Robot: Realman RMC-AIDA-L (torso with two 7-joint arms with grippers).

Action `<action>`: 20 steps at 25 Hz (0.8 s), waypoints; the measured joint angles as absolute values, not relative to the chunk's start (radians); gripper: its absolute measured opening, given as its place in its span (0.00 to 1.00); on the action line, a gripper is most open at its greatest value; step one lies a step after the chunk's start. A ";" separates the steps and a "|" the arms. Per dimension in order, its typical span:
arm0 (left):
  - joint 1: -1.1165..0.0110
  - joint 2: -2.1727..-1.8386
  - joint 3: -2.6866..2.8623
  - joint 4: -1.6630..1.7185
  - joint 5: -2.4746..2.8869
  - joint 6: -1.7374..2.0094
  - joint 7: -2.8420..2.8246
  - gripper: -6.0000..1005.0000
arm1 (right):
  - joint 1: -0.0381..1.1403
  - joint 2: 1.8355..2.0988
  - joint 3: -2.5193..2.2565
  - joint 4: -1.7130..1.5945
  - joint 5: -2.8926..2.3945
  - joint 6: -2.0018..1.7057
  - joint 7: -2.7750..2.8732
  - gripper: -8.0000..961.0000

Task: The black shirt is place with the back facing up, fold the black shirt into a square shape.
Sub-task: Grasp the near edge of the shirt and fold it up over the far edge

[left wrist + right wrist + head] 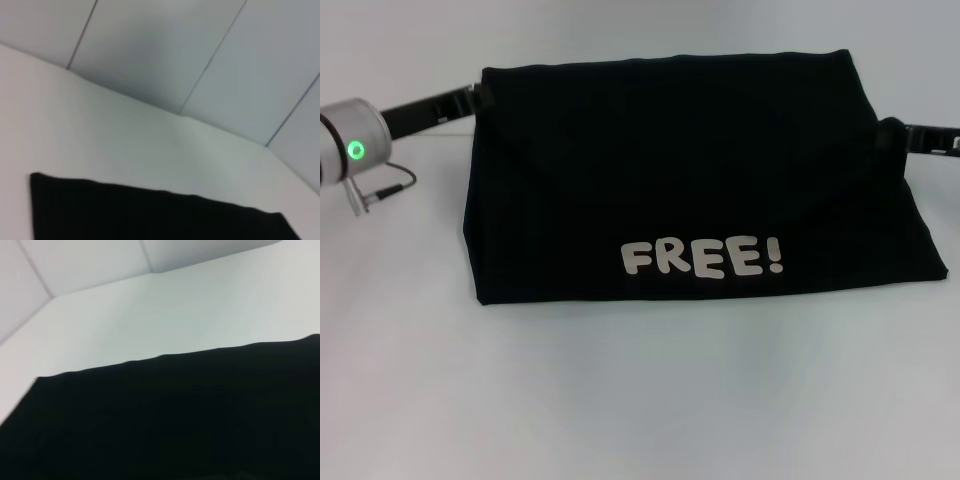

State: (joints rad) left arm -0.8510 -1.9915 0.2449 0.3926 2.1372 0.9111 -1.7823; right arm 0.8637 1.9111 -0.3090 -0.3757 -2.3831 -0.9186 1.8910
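Black shirt [690, 190] lying folded on the white counter [640, 400], "FREE!" lettering facing up. Looking soft, light, limp; likely best pinched at corners or edges. Left pincer [478, 98] and right pincer [892, 135] reaching its far corners; cannot tell whether clamped.

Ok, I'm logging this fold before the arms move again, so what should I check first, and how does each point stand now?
1. Both arms at the black shirt: ok. Left gripper sits at its far left corner, right gripper at its right edge.
2. Grip on the cloth: cannot tell; the fingers are hidden by fabric.
3. Far edge folded forward: ok, a flap lies over the body.
4. Square shape: not ok; the outline is wider than deep and flares toward the front.
5. FREE! lettering faces up near the front edge: ok.
6. White table around the shirt shows no other items: ok.
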 joint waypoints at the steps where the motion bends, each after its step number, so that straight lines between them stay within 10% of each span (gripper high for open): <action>1: -0.850 -1.997 0.248 0.388 2.135 0.895 -1.777 0.14 | 0.865 1.918 -0.312 -0.365 -2.378 -0.887 1.880 0.08; 20: -0.835 -2.059 0.327 0.371 2.132 0.825 -1.691 0.18 | 0.830 1.990 -0.319 -0.312 -2.301 -0.744 1.772 0.09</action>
